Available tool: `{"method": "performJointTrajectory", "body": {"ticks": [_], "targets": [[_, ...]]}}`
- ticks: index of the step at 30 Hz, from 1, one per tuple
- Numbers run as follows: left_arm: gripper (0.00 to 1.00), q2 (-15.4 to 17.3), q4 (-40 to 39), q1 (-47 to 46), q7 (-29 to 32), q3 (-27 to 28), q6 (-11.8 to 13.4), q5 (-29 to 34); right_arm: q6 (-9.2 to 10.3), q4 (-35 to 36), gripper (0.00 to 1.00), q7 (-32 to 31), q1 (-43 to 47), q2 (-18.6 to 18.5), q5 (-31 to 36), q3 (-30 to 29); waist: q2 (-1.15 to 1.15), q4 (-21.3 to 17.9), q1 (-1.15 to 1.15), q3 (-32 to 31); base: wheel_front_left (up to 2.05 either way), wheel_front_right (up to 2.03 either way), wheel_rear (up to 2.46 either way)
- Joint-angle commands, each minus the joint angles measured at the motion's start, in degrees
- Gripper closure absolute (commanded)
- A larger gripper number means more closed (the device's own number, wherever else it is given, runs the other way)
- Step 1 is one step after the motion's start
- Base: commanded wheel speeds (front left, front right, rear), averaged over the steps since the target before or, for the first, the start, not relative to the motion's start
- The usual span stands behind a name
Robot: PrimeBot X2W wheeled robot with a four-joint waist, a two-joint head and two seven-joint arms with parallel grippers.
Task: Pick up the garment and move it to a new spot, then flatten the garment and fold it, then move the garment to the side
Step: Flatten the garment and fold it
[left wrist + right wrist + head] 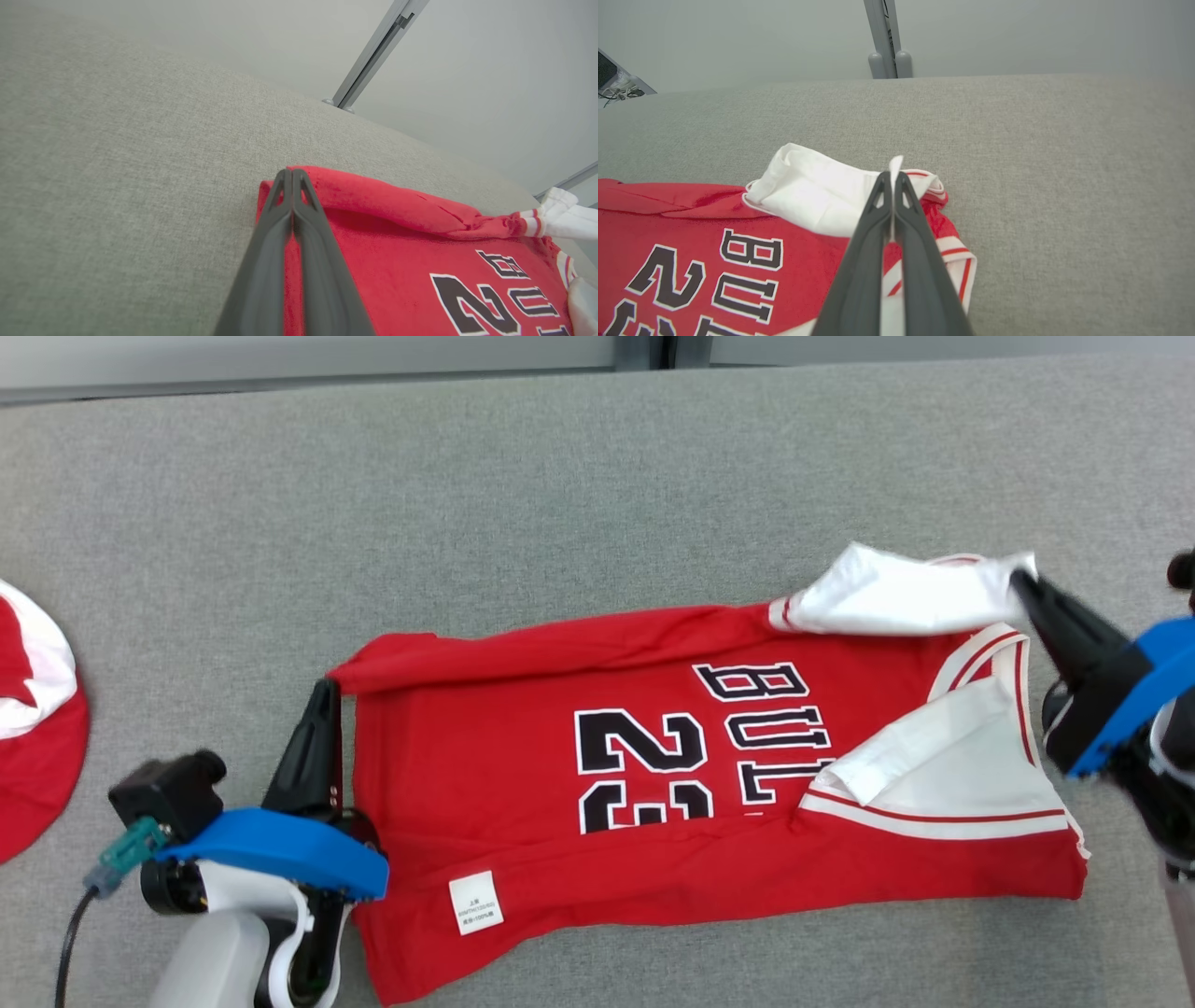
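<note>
- We find a red jersey (pixel 653 784) spread on the grey fabric-covered table (pixel 597 476). It runs from left of the middle to near the right edge and sits closer to the near edge than the far one.
- The black-and-white "23" and "BUL" face up and lie sideways in the head view. The neck end points to the right edge and the hem to the left.
- The jersey's far long side is turned over onto the body as a loose red roll, running from hem to shoulder.
- Left gripper (pixel 329 689): the fingers are pressed together, with the tips at the far hem corner where the roll ends. In the left wrist view red cloth shows between the fingers, so we read it as pinching that corner.
- Right gripper (pixel 1022 581): the fingers are clamped on the white sleeve (pixel 896 593) at the far shoulder. In the right wrist view a sliver of white cloth stands up past the tips.
- A second white flap (pixel 943 747) with red-striped trim lies folded over the chest near the neck.
- A small white label (pixel 476 903) shows on the red cloth near the hem, towards the near edge.
- A red-and-white cloth (pixel 33 709) lies at the left edge, well apart from the jersey.
- A grey metal post (pixel 885 37) stands beyond the far edge.
</note>
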State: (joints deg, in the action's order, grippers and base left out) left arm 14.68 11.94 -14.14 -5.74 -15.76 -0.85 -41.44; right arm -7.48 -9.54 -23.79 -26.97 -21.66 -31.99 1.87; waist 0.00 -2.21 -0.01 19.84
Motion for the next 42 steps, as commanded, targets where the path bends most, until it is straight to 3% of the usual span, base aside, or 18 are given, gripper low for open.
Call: {"method": "performJointTrajectory", "body": {"ticks": [1, 15, 22, 23, 24, 25, 26, 27, 29, 36, 42], "targets": [[1.0, -0.1, 0.0, 1.1, -0.6, -0.1, 0.4, -0.2, -0.03, 1.2, 1.0, -0.6, 2.6, 0.6, -0.2, -0.7, 0.0, -0.3, 0.01, -0.7, 0.0, 0.0, 0.0], [1.0, -1.2, -0.1, 8.7, 1.0, -2.2, 2.9, -0.8, -0.03, 15.6, 1.0, -8.2, 21.4, 9.4, 4.2, -10.5, 0.0, -0.6, 0.01, -4.5, 0.0, 0.0, 0.0], [1.0, -1.9, -0.1, 11.8, 3.9, -2.9, 5.3, -1.9, -0.03, 17.5, 1.0, -11.4, 27.3, 13.9, 7.0, -14.2, 0.0, 0.4, 0.01, -4.9, 0.0, 0.0, 0.0], [1.0, -2.0, -0.3, 12.2, 3.9, -3.0, 5.4, -2.0, -0.03, 17.7, 0.85, -11.6, 27.5, 14.2, 7.0, -14.3, 0.0, 0.5, 0.01, -4.9, 0.0, 0.0, 0.0], [1.0, -2.1, -0.3, 12.4, 3.8, -3.1, 5.4, -2.1, -0.03, 17.8, 0.53, -11.6, 27.6, 14.4, 7.3, -14.5, 0.0, 0.6, 0.01, -4.9, 0.0, 0.0, 0.0], [1.0, -2.1, -0.1, 12.6, 3.9, -3.2, 5.5, -2.1, -0.03, 17.8, 0.0, -11.6, 27.8, 14.6, 7.5, -14.8, 0.0, 0.7, 0.01, -5.0, 0.0, 0.0, 0.0], [1.0, -2.2, 0.1, 12.8, 4.2, -3.4, 5.4, -2.3, -0.03, 17.7, 0.0, -11.7, 28.0, 14.9, 7.6, -15.1, 0.0, 0.7, 0.01, -5.0, 0.0, 0.0, 0.0], [0.78, -2.4, 0.1, 12.8, 4.4, -3.5, 5.3, -2.5, -0.03, 17.7, 0.0, -11.4, 28.0, 15.1, 8.0, -15.3, 0.0, 0.7, 0.01, -5.1, 0.0, 0.0, 0.0], [0.0, -2.6, 0.1, 13.3, 4.6, -3.7, 5.0, -2.9, -0.03, 18.2, 0.0, -9.8, 26.8, 15.3, 9.0, -16.3, 0.0, 0.8, 0.01, -5.5, 0.0, 0.0, 0.0], [0.0, -1.5, -1.5, 11.3, -2.6, -3.0, 1.6, -0.8, -0.03, 16.9, 0.0, -7.8, 22.8, 15.6, 11.7, -19.6, 0.0, 1.3, 0.01, -6.7, 0.0, 0.0, 0.0], [0.0, -0.8, 1.2, 6.2, -8.4, -2.3, -0.2, 4.6, -0.03, 11.1, 0.0, -9.1, 19.3, 16.5, 14.9, -19.9, 0.0, 2.3, 0.01, -7.8, 0.0, 0.0, 0.0]]}}
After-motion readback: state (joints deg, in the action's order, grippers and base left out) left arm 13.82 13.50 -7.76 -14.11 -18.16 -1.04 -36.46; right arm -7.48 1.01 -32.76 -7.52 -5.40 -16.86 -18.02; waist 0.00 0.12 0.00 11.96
